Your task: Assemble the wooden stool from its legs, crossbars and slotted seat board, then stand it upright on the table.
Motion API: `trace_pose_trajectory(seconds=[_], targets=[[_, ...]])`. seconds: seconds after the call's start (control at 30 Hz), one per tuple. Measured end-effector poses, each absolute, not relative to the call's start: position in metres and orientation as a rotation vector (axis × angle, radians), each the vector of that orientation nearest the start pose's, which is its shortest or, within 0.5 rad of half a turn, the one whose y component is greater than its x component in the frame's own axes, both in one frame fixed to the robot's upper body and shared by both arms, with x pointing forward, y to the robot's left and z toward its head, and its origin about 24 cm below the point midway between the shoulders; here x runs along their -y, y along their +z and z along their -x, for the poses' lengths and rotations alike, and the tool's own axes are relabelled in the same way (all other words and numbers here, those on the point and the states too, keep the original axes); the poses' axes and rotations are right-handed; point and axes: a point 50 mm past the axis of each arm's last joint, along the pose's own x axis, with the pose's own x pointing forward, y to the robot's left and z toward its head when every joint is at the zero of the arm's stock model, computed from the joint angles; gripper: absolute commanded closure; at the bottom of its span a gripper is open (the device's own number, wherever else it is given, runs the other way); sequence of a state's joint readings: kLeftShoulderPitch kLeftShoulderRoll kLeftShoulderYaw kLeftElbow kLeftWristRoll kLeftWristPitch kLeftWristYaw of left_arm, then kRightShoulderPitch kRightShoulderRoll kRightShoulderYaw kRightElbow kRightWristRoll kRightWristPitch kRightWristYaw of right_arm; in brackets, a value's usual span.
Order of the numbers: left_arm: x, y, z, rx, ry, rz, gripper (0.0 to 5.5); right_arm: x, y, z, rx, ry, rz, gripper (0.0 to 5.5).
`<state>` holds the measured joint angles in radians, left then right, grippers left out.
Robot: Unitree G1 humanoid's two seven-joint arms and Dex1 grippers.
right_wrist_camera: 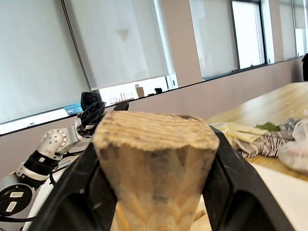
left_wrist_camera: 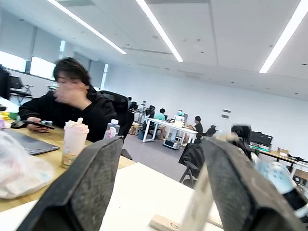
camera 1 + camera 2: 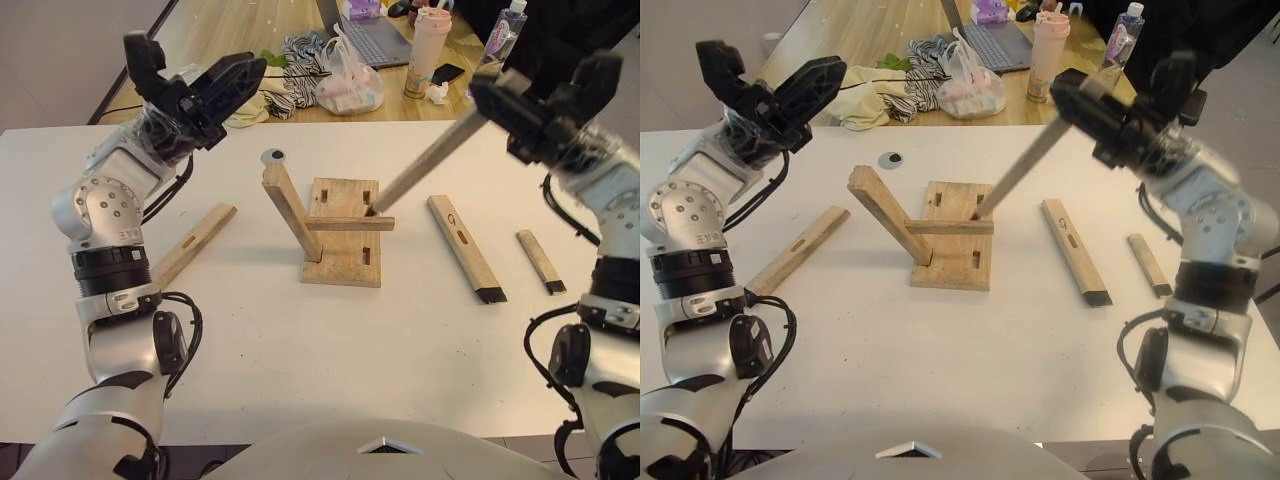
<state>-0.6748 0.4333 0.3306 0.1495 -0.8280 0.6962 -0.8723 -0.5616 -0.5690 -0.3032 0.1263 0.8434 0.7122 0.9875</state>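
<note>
Gripping a wooden leg (image 3: 425, 160) tightly between its fingers, the right gripper (image 3: 492, 105) sits at the upper right of the frame. The leg slants down to the centre, its tip touching the seat board (image 3: 345, 262) by a slot. A tilted leg (image 3: 290, 210) stands on the board, joined to a crossbar (image 3: 350, 223). The left gripper (image 3: 195, 70), upper left, is spread wide and empty. A spare leg (image 3: 195, 243) lies at centre left, and another loose leg (image 3: 465, 248) and a short bar (image 3: 540, 260) at centre right.

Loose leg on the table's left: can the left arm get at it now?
Likely yes. The left gripper is open and empty, raised over the table; the loose leg lies flat on it, nothing on top, clear of the seat board.
</note>
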Motion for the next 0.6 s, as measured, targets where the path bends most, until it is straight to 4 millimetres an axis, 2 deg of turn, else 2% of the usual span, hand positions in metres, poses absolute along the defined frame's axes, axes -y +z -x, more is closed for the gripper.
trace_pose_trajectory(seconds=[0.23,0.43,0.6], targets=[[-0.193,0.214,-0.32,0.21,-0.987,0.505,2.54,0.213,0.164,-0.297,-0.01,1.053,-0.356,3.45],[-0.19,0.212,-0.32,0.207,-1.001,0.52,2.54,0.207,0.159,-0.299,0.028,1.101,-0.312,3.46],[-0.179,0.201,-0.318,0.144,-1.009,0.47,2.54,0.207,0.168,-0.296,0.003,1.195,-0.209,3.46]])
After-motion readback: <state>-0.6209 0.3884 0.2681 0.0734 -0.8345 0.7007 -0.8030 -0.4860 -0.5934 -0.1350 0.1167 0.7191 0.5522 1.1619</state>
